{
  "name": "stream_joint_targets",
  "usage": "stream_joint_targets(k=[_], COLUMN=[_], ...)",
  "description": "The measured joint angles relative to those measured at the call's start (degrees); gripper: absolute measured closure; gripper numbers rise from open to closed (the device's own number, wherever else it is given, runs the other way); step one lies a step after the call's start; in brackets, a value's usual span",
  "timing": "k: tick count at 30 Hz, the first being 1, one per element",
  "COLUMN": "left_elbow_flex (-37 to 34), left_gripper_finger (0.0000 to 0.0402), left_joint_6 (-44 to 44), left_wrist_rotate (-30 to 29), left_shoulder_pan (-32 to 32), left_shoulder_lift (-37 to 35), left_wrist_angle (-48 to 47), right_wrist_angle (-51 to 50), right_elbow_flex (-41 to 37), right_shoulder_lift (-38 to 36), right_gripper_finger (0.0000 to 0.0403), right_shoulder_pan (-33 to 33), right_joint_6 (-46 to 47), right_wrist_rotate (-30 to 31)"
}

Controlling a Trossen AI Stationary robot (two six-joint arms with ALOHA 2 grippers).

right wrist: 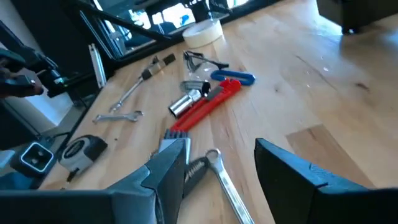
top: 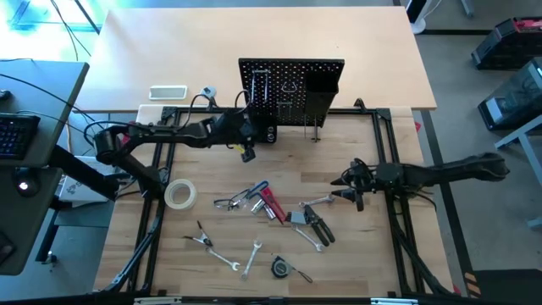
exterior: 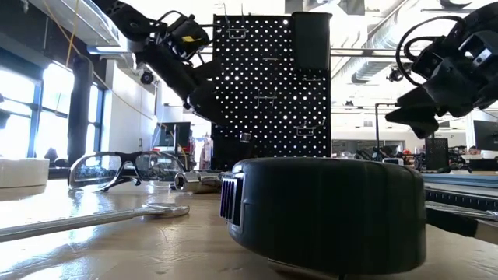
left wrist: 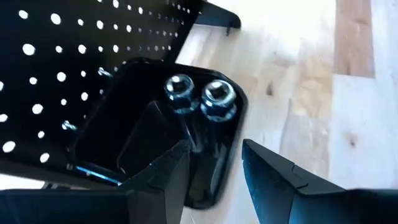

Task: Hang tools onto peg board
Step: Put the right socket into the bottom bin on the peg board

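The black peg board (top: 292, 91) stands upright at the table's far middle, with metal hooks and a black bin (exterior: 311, 39) on its face. The tools lie on the wood nearer the front: a pale tape roll (top: 179, 194), clear glasses (top: 231, 202), a red-handled tool (right wrist: 208, 106), black-handled pliers (top: 318, 227) and silver wrenches (top: 223, 258). My left gripper (left wrist: 214, 162) hovers open just over a black bin with two sockets at the board's lower left, nothing between its fingers. My right gripper (right wrist: 221, 162) hangs open above the table, right of the tools, over a wrench (right wrist: 224, 183).
A black tape measure (top: 280, 268) sits by the near edge and fills the low view (exterior: 327, 214). A black metal frame (top: 385, 135) rims the work area. Bare wood lies right of the tools and in front of the board.
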Motion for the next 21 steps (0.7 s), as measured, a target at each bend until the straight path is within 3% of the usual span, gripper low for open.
stream_joint_targets(k=[5, 11, 21], left_elbow_flex=[0.0, -0.2, -3.0], left_gripper_finger=[0.0261, 0.0261, 0.0261], left_joint_6=[-1.0, -4.7, -17.4], left_wrist_rotate=[-0.6, 0.1, -2.1], left_shoulder_pan=[-1.9, -6.3, -24.2], left_shoulder_lift=[-3.2, -7.6, -7.0], left_wrist_angle=[-4.8, -11.5, -15.5], right_wrist_angle=[8.0, 9.0, 11.6], right_elbow_flex=[0.1, 4.1, 17.0], right_shoulder_lift=[7.0, 16.2, 35.3], right_gripper_finger=[0.0217, 0.0217, 0.0217], right_shoulder_pan=[1.5, 3.0, 6.3], right_joint_6=[-1.2, -2.7, -9.4], right_wrist_rotate=[0.0, 0.1, 0.0])
